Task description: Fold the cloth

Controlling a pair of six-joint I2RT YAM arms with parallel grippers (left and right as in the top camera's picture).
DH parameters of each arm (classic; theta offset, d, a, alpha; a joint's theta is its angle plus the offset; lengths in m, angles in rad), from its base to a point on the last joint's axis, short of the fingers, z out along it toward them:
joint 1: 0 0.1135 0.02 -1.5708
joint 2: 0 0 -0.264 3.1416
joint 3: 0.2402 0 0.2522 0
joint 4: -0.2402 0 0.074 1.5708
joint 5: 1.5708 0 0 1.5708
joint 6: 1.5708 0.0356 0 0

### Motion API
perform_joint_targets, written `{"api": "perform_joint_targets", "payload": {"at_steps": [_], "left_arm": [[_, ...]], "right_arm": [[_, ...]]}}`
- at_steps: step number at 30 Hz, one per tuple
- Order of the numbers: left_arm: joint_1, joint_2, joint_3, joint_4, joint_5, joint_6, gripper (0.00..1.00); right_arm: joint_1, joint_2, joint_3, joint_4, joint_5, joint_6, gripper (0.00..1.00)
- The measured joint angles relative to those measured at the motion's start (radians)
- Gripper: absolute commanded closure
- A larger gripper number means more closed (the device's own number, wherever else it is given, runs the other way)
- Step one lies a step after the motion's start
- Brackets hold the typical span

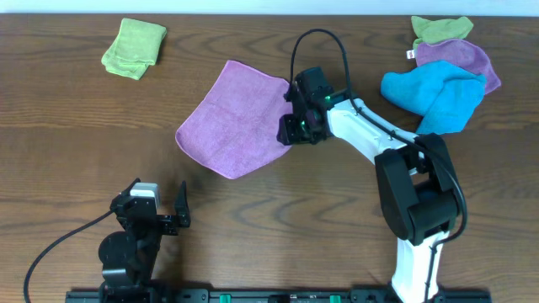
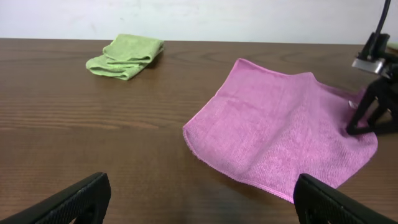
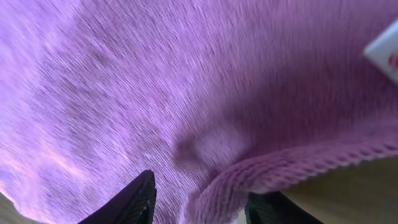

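Right gripper [image 1: 296, 129] we log as splayed, fingers [image 3: 134, 199] straddling the bunched right edge of the cloth [image 1: 229, 119] beside its white tag [image 3: 382, 53], cloth otherwise flat on the table [image 1: 67, 126], left gripper [image 1: 160, 215] gaping, well apart.

White tag [image 3: 384, 50] cut off at the right edge — cloth [image 3: 186, 93] blurred close up

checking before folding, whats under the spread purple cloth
Only table shows around the cloth; it lies mostly flat, no bulges. Whatever is directly beneath is hidden by the fabric.
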Motion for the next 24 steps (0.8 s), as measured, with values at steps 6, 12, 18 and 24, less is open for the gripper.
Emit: {"api": "perform_joint_targets", "payload": {"at_steps": [6, 12, 18, 24], "left_arm": [[0.000, 0.000, 0.000, 0.000, 0.000, 0.000, 0.05], [0.000, 0.000, 0.000, 0.000, 0.000, 0.000, 0.05], [0.000, 0.000, 0.000, 0.000, 0.000, 0.000, 0.05], [0.000, 0.000, 0.000, 0.000, 0.000, 0.000, 0.05]], "right_arm": [[-0.037, 0.000, 0.039, 0.100, -0.116, 0.033, 0.50], [-0.041, 0.000, 0.187, 0.169, -0.299, 0.047, 0.54], [-0.088, 0.000, 0.291, -0.011, -0.264, 0.056, 0.52], [-0.122, 0.000, 0.290, -0.261, -0.129, 0.023, 0.55]]}}
